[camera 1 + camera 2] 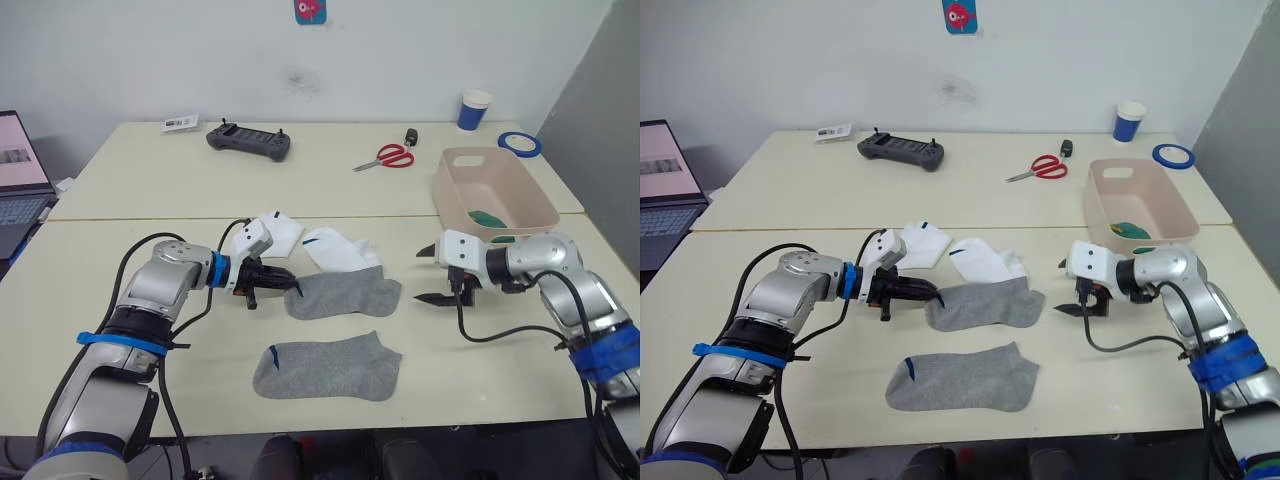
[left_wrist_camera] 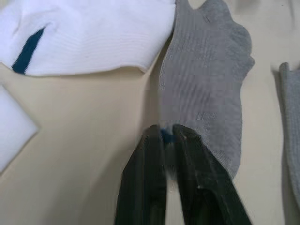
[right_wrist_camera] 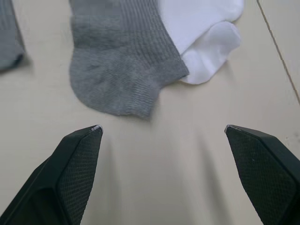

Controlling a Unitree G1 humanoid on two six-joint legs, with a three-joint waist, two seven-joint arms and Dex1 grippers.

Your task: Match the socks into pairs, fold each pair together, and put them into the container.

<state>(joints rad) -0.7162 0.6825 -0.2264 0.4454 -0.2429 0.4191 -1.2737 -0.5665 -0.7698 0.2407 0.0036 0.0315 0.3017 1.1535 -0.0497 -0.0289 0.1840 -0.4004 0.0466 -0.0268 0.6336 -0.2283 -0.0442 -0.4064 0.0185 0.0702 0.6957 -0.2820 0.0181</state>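
Two grey socks lie flat on the table: an upper grey sock (image 1: 345, 295) and a lower grey sock (image 1: 330, 365). My left gripper (image 1: 278, 281) is shut on the upper one's toe; the blue toe mark (image 2: 166, 136) shows between the fingers. Two white socks (image 1: 340, 250) (image 1: 278, 230) lie just behind, one overlapping the upper grey sock's far edge. My right gripper (image 1: 425, 275) stands open a short way off that sock's heel (image 3: 117, 89), holding nothing. The pink container (image 1: 440, 200) stands at the right rear with something dark green (image 1: 488, 217) inside.
Red scissors (image 1: 385, 157), a black controller (image 1: 249, 140), a blue cup (image 1: 475, 110) and a blue tape roll (image 1: 520, 143) sit on the far table. A laptop (image 1: 20, 190) stands at the left edge. A seam runs between the two tabletops behind the socks.
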